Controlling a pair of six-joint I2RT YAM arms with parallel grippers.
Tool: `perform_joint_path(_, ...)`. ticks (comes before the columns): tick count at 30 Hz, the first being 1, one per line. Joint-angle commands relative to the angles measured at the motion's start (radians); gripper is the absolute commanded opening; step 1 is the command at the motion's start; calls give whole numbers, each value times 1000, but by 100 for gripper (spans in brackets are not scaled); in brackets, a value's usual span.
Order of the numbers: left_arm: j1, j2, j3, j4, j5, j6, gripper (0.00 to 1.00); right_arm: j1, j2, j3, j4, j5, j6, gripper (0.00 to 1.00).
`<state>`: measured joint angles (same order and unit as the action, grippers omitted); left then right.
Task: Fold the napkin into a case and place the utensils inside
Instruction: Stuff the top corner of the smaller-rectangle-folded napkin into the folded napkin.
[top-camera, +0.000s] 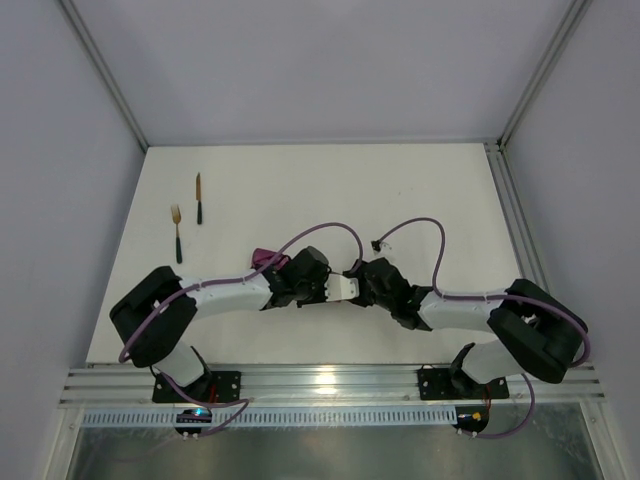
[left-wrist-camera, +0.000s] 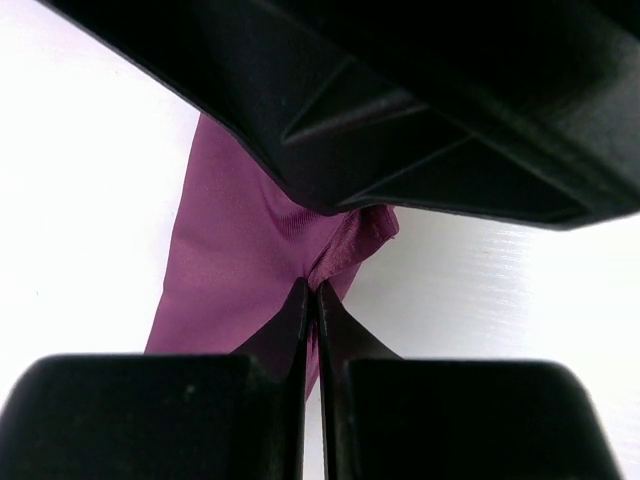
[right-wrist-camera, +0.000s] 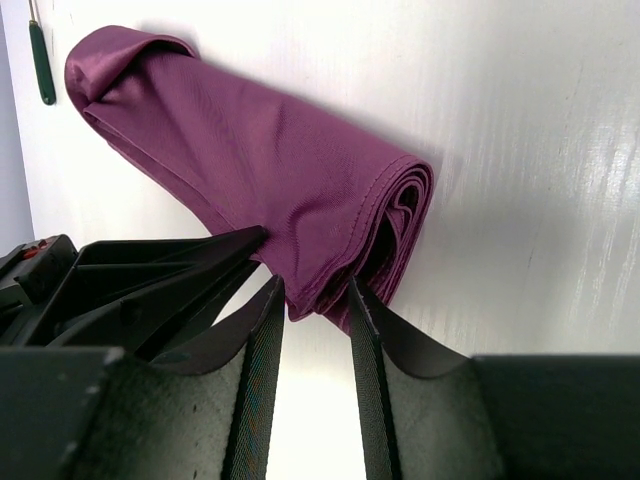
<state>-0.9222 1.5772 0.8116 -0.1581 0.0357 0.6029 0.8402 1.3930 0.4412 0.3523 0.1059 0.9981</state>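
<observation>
Around the work we record a small gold fork with a dark handle (top-camera: 178, 232) and a small gold knife with a dark handle (top-camera: 199, 198). They lie near each other, not touching, at the far left of the white tabletop (top-camera: 420, 190). Both are well apart from the soft magenta-purple cloth napkin (right-wrist-camera: 250, 150) and outside it. The napkin lies near the middle of the tabletop as a loose roll, with layered folds showing at one end. In the top view the two black wrists meet over it and hide all but one corner, and purple cables (top-camera: 330, 225) arch above the arms. The left gripper (left-wrist-camera: 310, 290) has its jaws clenched on a pinch of the napkin's edge, with the right arm's black housing close overhead. The right gripper (right-wrist-camera: 312, 300) has its jaws parted astride the folded end of the roll, and the cloth fills the gap between the tips. We cannot tell whether they press it.
</observation>
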Motion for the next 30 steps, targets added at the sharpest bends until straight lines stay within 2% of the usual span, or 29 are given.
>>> perform_joint_path(1,5,-32,-20,61,-26,-28,0,-3,15,22,74,-9,7,36)
perform_joint_path(3,5,-39,-20,60,-26,-31,2,-6,34,22,91,-11,11,36)
perform_joint_path(6,5,-40,-23,61,-19,-35,13,-13,73,31,106,-21,17,36)
perform_joint_path(16,16,-31,-31,101,-26,-61,20,-23,133,31,142,-20,33,36)
perform_joint_path(17,17,-36,-31,103,-25,-66,19,-23,132,28,139,-15,33,34)
perform_joint_path(18,19,-40,-31,106,-26,-68,12,-23,129,28,136,-15,33,30)
perform_joint_path(21,22,-28,-28,103,-25,-66,0,-23,123,28,132,-9,31,24)
perform_joint_path(25,23,-25,-29,98,-25,-64,0,-23,103,36,100,-8,10,23)
perform_joint_path(30,25,-92,-48,129,-69,-72,0,-24,58,56,57,-6,-33,23)
